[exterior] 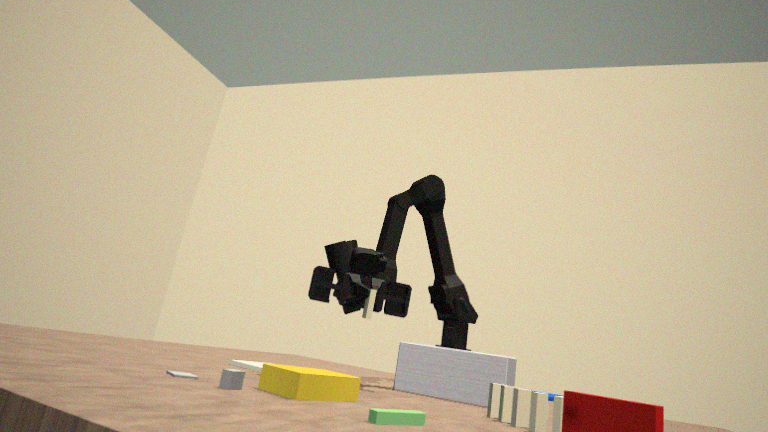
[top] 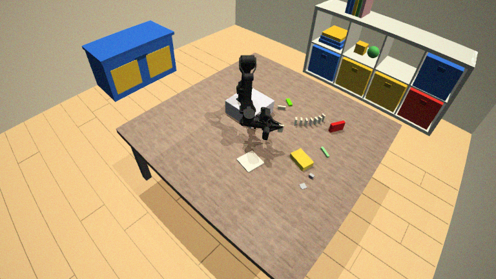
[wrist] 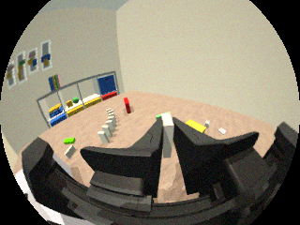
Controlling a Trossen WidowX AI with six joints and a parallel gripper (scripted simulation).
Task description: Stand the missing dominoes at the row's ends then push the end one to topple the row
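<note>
My gripper (top: 279, 126) (exterior: 370, 284) (wrist: 166, 121) is shut on a cream domino (exterior: 368, 305) (wrist: 167, 141), held well above the table. It points outward, and the domino hangs roughly upright from its fingertips. Several cream dominoes stand in a slightly curved row (top: 306, 122) (exterior: 522, 406) (wrist: 103, 137), to the right of the gripper in the top view and to its left in the wrist view. Another cream domino (top: 281, 107) (wrist: 69, 151) lies on the table beyond the row's near end. In the exterior view the red block hides part of the row.
A red block (top: 336, 126) (exterior: 611, 413) stands near the row's far end. A bright green block (top: 289, 102) (wrist: 69, 141) lies by the loose domino. A pale box (top: 234, 110) (exterior: 447, 373) is at the arm's base. A yellow block (top: 301, 159), green bar (top: 324, 152), grey cube (top: 310, 175) and white plate (top: 243, 159) lie elsewhere.
</note>
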